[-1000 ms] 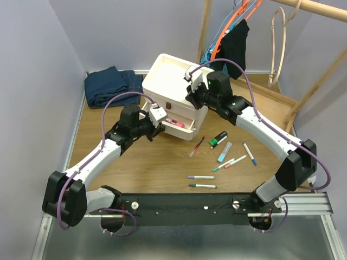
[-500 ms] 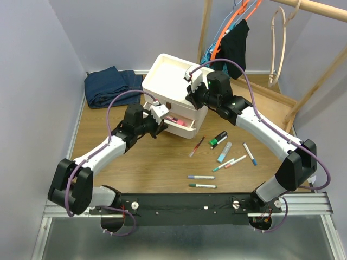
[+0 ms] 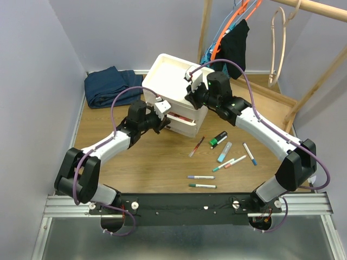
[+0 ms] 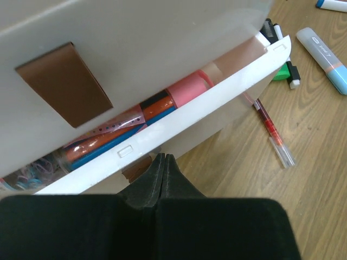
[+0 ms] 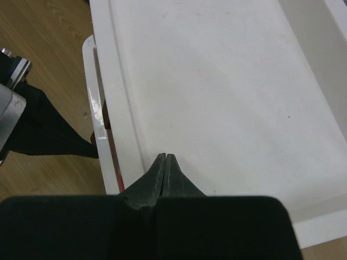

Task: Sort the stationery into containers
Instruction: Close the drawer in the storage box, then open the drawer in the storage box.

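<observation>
The left hand (image 4: 164, 158) is pressing its closed fingertips against the front of a drawer (image 4: 179, 127) that is standing slightly open in the white drawer stack (image 3: 176, 95), which is sitting at the far middle of the wooden tabletop (image 3: 157, 162). The fingers are lying flat together with nothing between them, their tips touching the drawer front just beside a small brown handle (image 4: 136, 168). Through the gap above the drawer front, pens in orange, blue and pink are showing inside. A second brown handle (image 4: 64, 84) is sitting on the drawer above.

The right hand (image 5: 164, 158) is resting on the near right part of the stack's tray-like top (image 5: 217, 97), its fingers also pinched shut on nothing, tips against the white surface near the tray's rim.

To the right of the stack, loose stationery is lying on the tabletop: a red pen (image 3: 197, 146), a black-green marker (image 3: 218, 138), a pale blue highlighter (image 3: 224, 152), a blue-tipped white marker (image 3: 249, 154), two slim markers (image 3: 230, 163) lying close together, and nearer the arm bases a purple-capped marker (image 3: 200, 177) and a green-capped marker (image 3: 202, 186). Folded blue cloth (image 3: 108, 85) is lying at the far left.
</observation>
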Tool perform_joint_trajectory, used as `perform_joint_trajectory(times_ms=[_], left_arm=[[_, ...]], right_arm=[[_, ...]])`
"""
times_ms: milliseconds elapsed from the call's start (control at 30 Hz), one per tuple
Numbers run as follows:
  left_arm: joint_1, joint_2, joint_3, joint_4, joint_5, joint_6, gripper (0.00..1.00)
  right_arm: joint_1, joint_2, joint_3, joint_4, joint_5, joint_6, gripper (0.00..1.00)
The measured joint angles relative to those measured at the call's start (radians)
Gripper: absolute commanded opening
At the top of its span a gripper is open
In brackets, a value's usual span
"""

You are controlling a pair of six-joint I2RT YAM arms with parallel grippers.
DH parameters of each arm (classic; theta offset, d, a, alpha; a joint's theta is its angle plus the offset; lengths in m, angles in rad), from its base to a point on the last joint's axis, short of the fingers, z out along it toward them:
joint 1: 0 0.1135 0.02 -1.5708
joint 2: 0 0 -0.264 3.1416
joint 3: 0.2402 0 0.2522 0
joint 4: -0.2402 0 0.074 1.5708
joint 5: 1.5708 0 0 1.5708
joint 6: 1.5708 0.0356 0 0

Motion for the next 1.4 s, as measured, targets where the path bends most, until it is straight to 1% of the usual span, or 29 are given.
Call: perform_joint_trajectory(times_ms=[333, 567, 600, 633, 667, 700, 767, 800, 867, 967, 1033, 1167, 1200, 1300, 1400], left_arm=[[0.0, 0.081, 0.081, 0.026, 0.0, 0.0, 0.0], [0.0, 0.09, 0.098, 0.013, 0.0, 0.001, 0.01], [0.0, 0.086, 0.103, -0.004, 0.0, 0.002, 0.13], [0.0, 0.079, 0.109, -0.029, 0.0, 0.004, 0.2], [0.0, 0.061, 0.129, -0.099, 0.0, 0.005, 0.31], [0.0, 0.043, 0.145, -0.152, 0.001, 0.004, 0.5], [0.0, -0.015, 0.174, -0.249, 0.013, -0.005, 0.69], [0.0, -0.055, 0.18, -0.29, 0.021, -0.011, 0.81], [0.0, -0.157, 0.161, -0.324, 0.036, -0.046, 0.86], [0.0, -0.275, 0.106, -0.306, 0.051, -0.117, 0.86], [0.001, -0.305, 0.079, -0.293, 0.058, -0.168, 0.82], [0.034, -0.286, 0.005, -0.216, 0.056, -0.276, 0.74], [0.041, -0.281, -0.013, -0.204, 0.042, -0.291, 0.69], [0.051, -0.276, -0.051, -0.161, -0.031, -0.318, 0.63], [0.053, -0.261, -0.075, -0.092, -0.105, -0.345, 0.63]], right_arm=[[0.0, 0.0, -0.007, 0.01, 0.0, 0.0, 0.01], [0.0, -0.002, -0.013, 0.018, 0.0, 0.0, 0.01], [0.0, -0.003, -0.014, 0.02, 0.0, 0.0, 0.01], [0.0, -0.003, -0.015, 0.021, 0.0, 0.0, 0.01], [0.0, -0.005, -0.017, 0.023, 0.0, 0.0, 0.01], [0.0, -0.005, -0.018, 0.024, 0.0, 0.0, 0.01], [0.0, -0.006, -0.021, 0.028, 0.0, 0.0, 0.01], [0.0, -0.008, -0.023, 0.031, 0.0, -0.001, 0.01], [0.0, -0.008, -0.025, 0.033, 0.0, -0.001, 0.01], [0.0, -0.01, -0.028, 0.036, 0.0, -0.001, 0.01], [0.0, -0.01, -0.029, 0.036, 0.001, -0.001, 0.01], [0.0, -0.01, -0.029, 0.036, 0.002, -0.001, 0.01], [0.0, -0.01, -0.029, 0.036, 0.002, -0.001, 0.01], [0.0, -0.01, -0.029, 0.036, 0.005, -0.001, 0.01], [0.001, -0.01, -0.029, 0.036, 0.009, -0.002, 0.01]])
